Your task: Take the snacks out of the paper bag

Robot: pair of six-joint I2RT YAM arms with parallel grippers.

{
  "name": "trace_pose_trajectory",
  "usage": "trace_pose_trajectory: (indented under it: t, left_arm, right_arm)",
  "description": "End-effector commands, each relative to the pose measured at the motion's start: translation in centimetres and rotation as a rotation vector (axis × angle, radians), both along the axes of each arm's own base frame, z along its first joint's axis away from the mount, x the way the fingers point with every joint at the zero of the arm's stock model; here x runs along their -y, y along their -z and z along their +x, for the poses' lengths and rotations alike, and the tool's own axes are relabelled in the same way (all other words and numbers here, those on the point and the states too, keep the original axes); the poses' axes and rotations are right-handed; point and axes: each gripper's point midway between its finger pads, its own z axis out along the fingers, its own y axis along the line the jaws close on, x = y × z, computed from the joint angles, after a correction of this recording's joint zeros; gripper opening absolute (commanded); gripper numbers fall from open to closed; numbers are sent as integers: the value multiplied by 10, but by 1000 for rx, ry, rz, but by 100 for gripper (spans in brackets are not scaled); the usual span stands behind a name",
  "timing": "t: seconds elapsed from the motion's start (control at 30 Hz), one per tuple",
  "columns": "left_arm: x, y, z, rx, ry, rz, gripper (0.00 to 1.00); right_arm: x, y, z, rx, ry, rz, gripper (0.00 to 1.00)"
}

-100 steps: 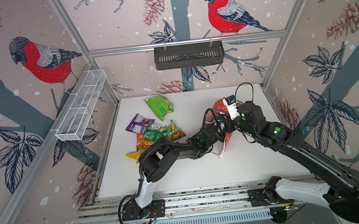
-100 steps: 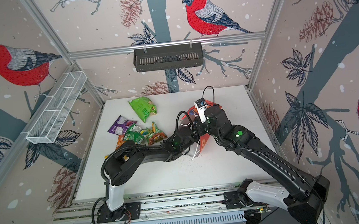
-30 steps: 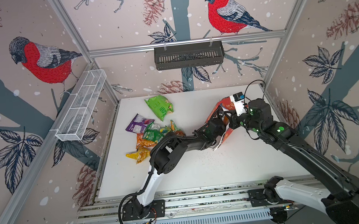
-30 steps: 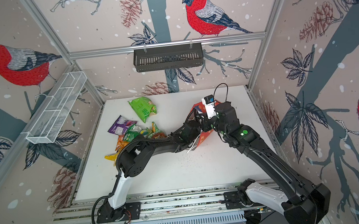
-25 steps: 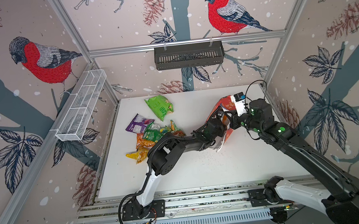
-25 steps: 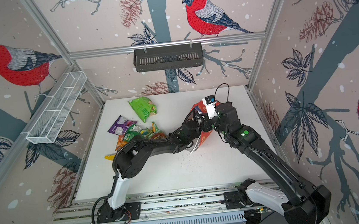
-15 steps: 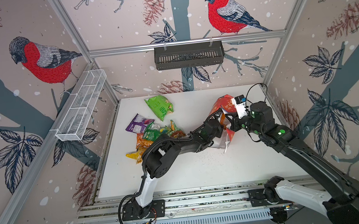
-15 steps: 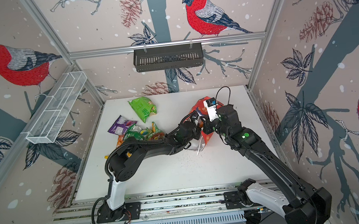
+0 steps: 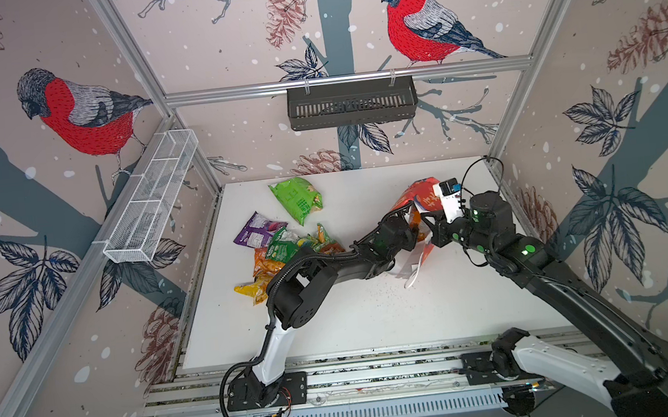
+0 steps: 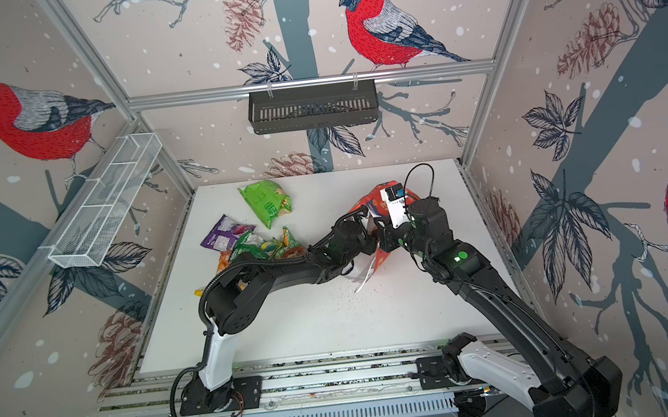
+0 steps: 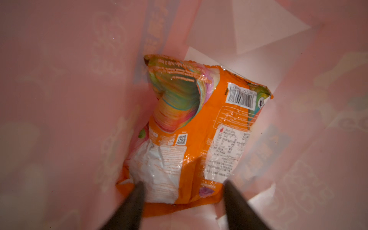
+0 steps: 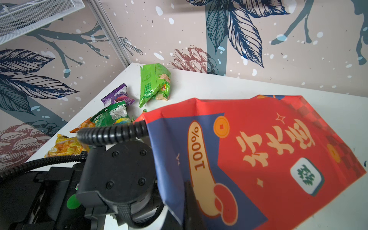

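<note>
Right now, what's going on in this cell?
The robot is emptying a red paper bag. The right gripper is shut on the bag's wall near its mouth and holds it. The left gripper is inside the bag, with its jaws open on either side of the near end of an orange packet, and has not gripped it. A green packet, a purple packet and a few others lie out on the table.

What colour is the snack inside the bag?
The snack is orange with a rainbow swirl, clearest in the left wrist view.
</note>
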Motion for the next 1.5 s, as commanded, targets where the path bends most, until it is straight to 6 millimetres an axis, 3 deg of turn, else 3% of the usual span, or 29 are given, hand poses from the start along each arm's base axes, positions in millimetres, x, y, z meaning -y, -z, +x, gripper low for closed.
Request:
trace_pose_trajectory:
  t: [0.0, 0.07, 0.1, 0.23, 0.53, 0.7, 0.8, 0.93, 1.03, 1.17, 1.23, 1.3, 1.47]
  left_arm:
    - [11, -11, -2, 6, 45, -71, 83]
    - [15, -5, -4, -12, 62, -80, 97]
    - [17, -3, -3, -23, 58, -87, 98]
    - [27, 11, 1, -51, 43, -78, 99]
    - [36, 51, 31, -111, -88, 65, 99]
    - [38, 61, 35, -127, -111, 53, 95]
    - [32, 60, 35, -108, -128, 53, 82]
    - [25, 48, 33, -75, -140, 26, 50]
    - [24, 46, 33, -65, -144, 37, 39]
    - [22, 47, 34, -64, -151, 50, 17]
    - [21, 46, 34, -64, -151, 48, 13]
    - [21, 45, 32, -68, -146, 44, 1]
    - [17, 39, 28, -66, -144, 29, 0]
  right_arm:
    - [-7, 9, -10, -41, -65, -14, 0]
    - [-10, 10, -10, -40, -80, -11, 0]
    - [-11, 10, -10, -37, -90, -8, 0]
    - [-18, 7, -12, -30, -127, 9, 0]
    - [-24, -3, -16, -4, -170, 33, 0]
    - [-23, -3, -16, -3, -173, 36, 0]
    - [-23, -5, -16, 1, -172, 38, 0]
    - [-21, -4, -15, 4, -162, 36, 0]
    - [-20, -3, -14, 2, -158, 36, 0]
    - [-19, -4, -13, 4, -152, 38, 0]
    - [-18, -4, -14, 3, -150, 38, 0]
    - [-17, -5, -13, 7, -145, 37, 0]
    - [-13, -1, -13, 1, -132, 36, 0]
